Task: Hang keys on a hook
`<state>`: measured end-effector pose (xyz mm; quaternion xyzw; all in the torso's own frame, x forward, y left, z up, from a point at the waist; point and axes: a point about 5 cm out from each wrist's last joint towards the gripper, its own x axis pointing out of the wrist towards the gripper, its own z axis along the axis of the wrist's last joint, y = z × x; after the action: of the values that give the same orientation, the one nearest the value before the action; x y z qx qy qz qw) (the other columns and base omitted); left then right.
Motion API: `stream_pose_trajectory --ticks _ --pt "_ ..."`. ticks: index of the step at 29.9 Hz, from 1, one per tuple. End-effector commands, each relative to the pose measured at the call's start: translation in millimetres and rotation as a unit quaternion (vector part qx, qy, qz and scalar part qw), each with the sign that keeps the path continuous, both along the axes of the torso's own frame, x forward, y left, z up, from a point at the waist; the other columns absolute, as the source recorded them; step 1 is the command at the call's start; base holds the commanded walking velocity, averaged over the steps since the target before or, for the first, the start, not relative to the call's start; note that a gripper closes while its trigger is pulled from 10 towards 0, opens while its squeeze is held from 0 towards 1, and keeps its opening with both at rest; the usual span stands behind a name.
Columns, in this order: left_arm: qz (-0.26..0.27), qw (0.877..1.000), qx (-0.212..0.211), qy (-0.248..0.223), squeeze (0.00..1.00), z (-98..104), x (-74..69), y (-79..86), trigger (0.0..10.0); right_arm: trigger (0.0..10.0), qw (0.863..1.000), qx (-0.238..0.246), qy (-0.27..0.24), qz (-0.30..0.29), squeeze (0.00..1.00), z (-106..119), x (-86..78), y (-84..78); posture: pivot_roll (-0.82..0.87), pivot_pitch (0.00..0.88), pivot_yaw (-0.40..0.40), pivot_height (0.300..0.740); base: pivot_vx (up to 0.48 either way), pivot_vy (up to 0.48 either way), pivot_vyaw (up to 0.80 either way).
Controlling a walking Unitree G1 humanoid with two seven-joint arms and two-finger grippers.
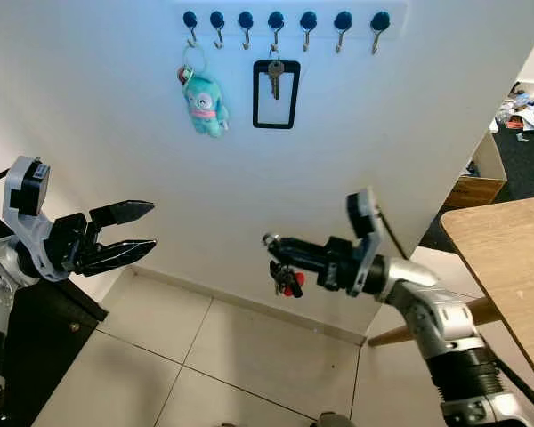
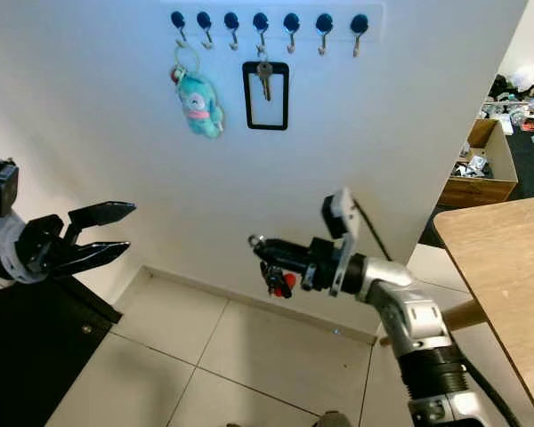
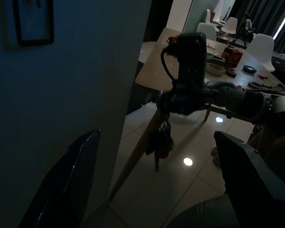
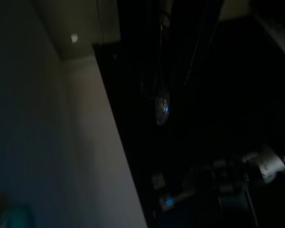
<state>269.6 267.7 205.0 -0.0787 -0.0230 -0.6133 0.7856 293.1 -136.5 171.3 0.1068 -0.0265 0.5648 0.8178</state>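
A household robot faces a white wall (image 1: 409, 133), its right tool (image 1: 271, 242) clamped on a bunch of keys (image 1: 285, 279) that dangles with a red tag below the fingertips, held low and well beneath the row of hooks (image 1: 285, 25) near the top of the wall. The left tool (image 1: 138, 227) hovers off to the robot's left with its two black fingers (image 1: 123, 212) spread apart and nothing between them.

The lift ahead carries the main risk: the keys hang loose from the tips, so a quick rise or a brush against the wall could set them swinging, and a swinging ring is likely to miss the small hook tip or slip out of the grip to the tiled floor (image 1: 249, 356). Two hooks are taken, one by a teal plush charm (image 1: 205, 102), one by a single key (image 1: 275, 78) with a black rectangular frame (image 1: 276, 94) hanging around it; aiming too close to either could snag them or knock them down. The wooden table (image 1: 512, 267) stands near the right arm and could catch the elbow on a wide swing.

Exactly where the fingers pinch the ring is hard to make out. The right wrist view is nearly black, giving just a faint glint of metal. The left wrist view is dim, with the keys as a dark silhouette.
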Motion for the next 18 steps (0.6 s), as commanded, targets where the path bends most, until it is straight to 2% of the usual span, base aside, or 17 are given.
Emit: stream_pose_trajectory --ticks 1,4,7,8,12,18 --pt "0.001 1.0 0.01 -0.002 0.0 2 -3.5 5.5 10.0 10.0 0.999 0.038 -0.023 -0.008 0.0 17 2.2 -2.3 -0.06 0.088 0.109 0.74 0.0 0.0 0.0" --pt "0.0 1.0 0.009 -0.002 0.0 2 -3.6 5.3 10.0 10.0 0.998 0.05 -0.029 -0.014 0.0 22 3.6 -3.4 -0.06 0.088 0.109 0.74 0.0 0.0 0.0" --pt "0.006 1.0 0.006 -0.002 0.0 -1 -2.6 4.3 10.0 10.0 0.992 0.108 -0.042 -0.047 0.0 39 13.1 -3.6 -0.06 0.088 0.109 0.74 0.0 0.0 0.0" --pt "0.006 1.0 0.006 -0.002 0.0 -1 -2.6 4.3 10.0 10.0 0.992 0.108 -0.042 -0.047 0.0 39 13.1 -3.6 -0.06 0.088 0.109 0.74 0.0 0.0 0.0" --pt "0.009 1.0 -0.001 -0.004 0.0 -2 -1.0 2.3 10.0 10.0 0.988 0.142 -0.048 -0.05 0.0 50 17.4 2.9 -0.06 0.088 0.109 0.74 0.0 0.0 0.0" --pt "-0.009 1.0 -0.016 -0.02 0.0 3 5.8 -11.7 10.0 10.0 0.975 0.206 -0.047 -0.067 0.0 73 34.6 18.6 -0.08 0.089 0.113 0.74 0.0 0.0 0.0"
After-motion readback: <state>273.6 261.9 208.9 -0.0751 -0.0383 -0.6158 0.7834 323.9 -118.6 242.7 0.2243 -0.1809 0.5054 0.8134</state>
